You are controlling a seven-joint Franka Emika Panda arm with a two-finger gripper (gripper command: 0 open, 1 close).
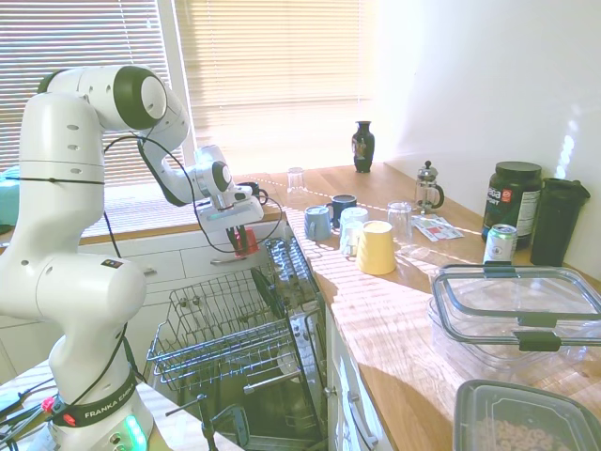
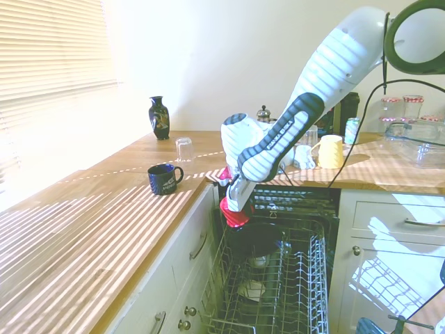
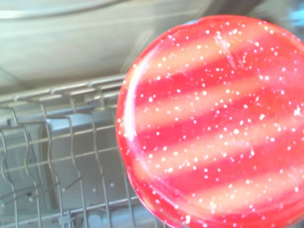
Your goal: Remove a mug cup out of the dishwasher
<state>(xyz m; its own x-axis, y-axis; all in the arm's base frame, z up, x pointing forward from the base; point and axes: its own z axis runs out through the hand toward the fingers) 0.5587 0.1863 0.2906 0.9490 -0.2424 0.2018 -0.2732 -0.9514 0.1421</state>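
second exterior view shows the gripper (image 2: 235,209) holding the red mug cup (image 2: 234,214) up over the dishwasher (image 2: 278,278) rack. it is lifted out; putting it down is left.

Home kitchen: wooden counter (image 1: 394,310), open dishwasher (image 1: 235,348), mugs.

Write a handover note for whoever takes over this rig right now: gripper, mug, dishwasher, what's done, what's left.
Gripper: shut on the red mug, holding it just above the pulled-out rack of the dishwasher.
Done: mug gripped and lifted clear of the rack wires.
Left: carry it away from the dishwasher, set it on the counter and release.
Note: yellow cup and blue mugs sit on the counter.
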